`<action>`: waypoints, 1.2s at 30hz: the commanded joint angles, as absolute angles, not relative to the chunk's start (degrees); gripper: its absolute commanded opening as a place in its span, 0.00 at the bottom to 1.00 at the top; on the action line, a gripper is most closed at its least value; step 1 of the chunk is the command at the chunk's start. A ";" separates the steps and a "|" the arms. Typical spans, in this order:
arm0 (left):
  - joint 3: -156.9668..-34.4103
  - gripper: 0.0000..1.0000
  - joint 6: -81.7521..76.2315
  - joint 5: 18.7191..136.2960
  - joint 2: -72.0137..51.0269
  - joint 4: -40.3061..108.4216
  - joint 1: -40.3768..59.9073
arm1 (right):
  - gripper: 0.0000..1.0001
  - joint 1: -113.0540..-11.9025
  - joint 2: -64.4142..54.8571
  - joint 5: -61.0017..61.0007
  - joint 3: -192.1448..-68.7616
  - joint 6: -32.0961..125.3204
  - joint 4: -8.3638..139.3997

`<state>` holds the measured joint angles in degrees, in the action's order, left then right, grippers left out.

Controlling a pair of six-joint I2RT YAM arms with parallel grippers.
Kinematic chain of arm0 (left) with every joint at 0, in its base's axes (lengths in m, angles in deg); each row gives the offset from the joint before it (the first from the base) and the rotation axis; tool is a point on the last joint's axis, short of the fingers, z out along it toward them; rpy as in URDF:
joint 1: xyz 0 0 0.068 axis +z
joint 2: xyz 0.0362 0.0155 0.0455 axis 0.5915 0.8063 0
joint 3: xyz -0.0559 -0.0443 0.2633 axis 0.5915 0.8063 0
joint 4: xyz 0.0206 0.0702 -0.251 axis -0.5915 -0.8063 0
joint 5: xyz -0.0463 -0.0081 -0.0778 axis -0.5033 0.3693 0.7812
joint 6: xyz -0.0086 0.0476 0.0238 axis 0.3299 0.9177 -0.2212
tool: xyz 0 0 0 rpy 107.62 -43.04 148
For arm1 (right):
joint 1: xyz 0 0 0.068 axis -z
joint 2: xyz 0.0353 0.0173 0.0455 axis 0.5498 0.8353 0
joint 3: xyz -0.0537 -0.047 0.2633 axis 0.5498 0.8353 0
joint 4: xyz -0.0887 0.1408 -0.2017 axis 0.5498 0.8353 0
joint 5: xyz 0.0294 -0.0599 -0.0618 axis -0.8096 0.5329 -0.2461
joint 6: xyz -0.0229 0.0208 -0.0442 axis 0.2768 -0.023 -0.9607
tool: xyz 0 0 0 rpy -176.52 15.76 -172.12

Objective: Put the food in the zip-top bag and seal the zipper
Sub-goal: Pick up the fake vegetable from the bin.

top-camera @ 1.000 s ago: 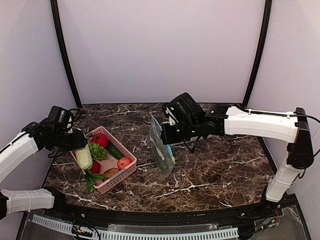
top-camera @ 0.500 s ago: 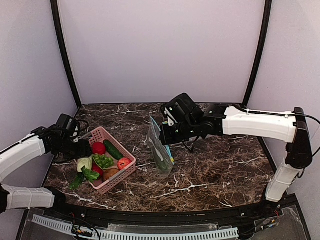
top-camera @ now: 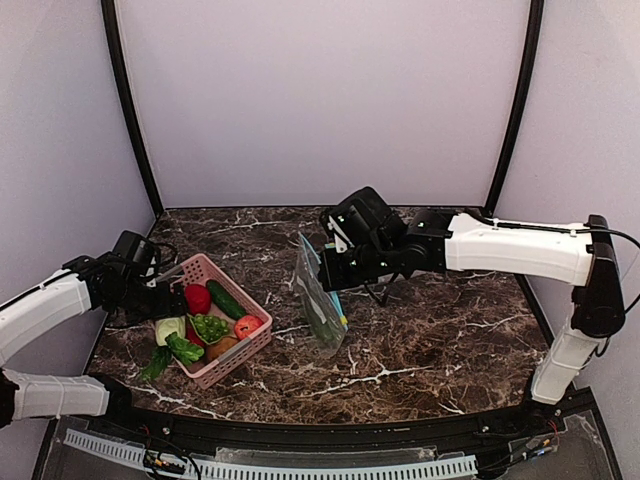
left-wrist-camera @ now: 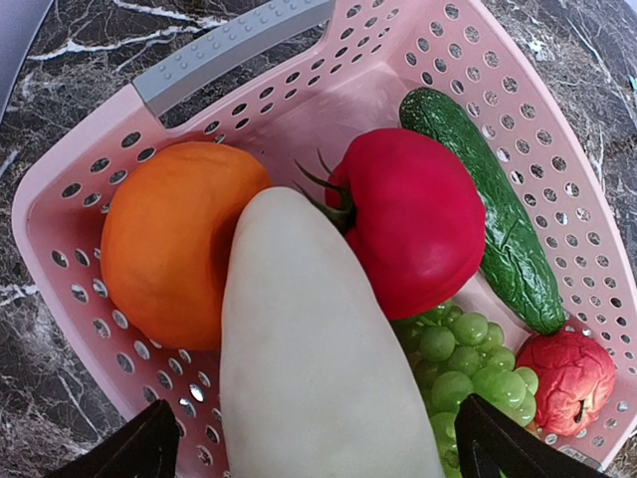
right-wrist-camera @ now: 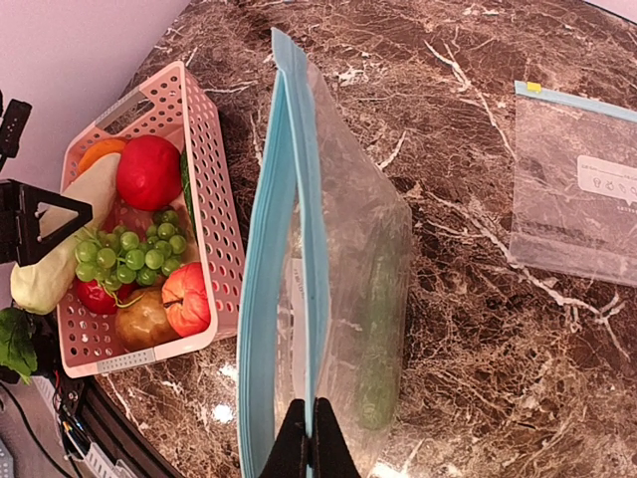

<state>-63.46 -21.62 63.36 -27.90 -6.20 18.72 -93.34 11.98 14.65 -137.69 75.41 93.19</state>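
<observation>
Lowered since the earlier frames, the left gripper [left-wrist-camera: 318, 450] is shown just over the near-left end of the pink basket [left-wrist-camera: 557, 129], its jaws now spread to full width where they were formerly narrower; the pale cabbage piece [left-wrist-camera: 309, 349], previously carried higher, is seen lying between the spread fingers, propped on the orange fruit [left-wrist-camera: 164, 239] and the grapes [left-wrist-camera: 458, 358]; it is judged released, though contact at the fingertips cannot be made out. Its long axis is directed away from the wrist, across the closing line of the jaws, so a regrasp across its width is favoured. The zip-top bag [right-wrist-camera: 348, 259] is held upright, well apart to the right of the basket, by the right gripper [right-wrist-camera: 309, 443], clamped shut on one end of the zipper [right-wrist-camera: 274, 249]; the mouth edge is turned toward the basket; one green piece [right-wrist-camera: 373, 329] is already inside. The left arm is the nearer to the food; bare table [top-camera: 430, 340] lies between basket and bag; the cabbage is crowded by the red tomato [left-wrist-camera: 408, 219] and the basket walls.
</observation>
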 commanded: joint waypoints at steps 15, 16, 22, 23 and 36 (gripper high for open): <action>-65.75 0.99 -24.61 60.45 -33.76 -10.88 18.69 | 0.00 -93.82 13.21 13.86 -139.54 74.62 91.69; -65.78 0.99 -24.72 60.63 -33.60 -11.08 18.69 | 0.00 -93.82 13.34 13.88 -139.61 74.65 91.70; -64.93 0.97 -24.79 64.73 -30.86 -11.13 18.69 | 0.00 -93.77 13.37 13.87 -139.65 74.67 91.68; -64.70 0.96 -24.82 65.14 -30.52 -10.90 18.69 | 0.00 -93.81 13.35 13.96 -139.64 74.65 91.72; -61.53 0.63 -26.09 67.75 -28.69 -8.64 18.69 | 0.00 -93.91 12.93 13.97 -139.72 74.60 91.55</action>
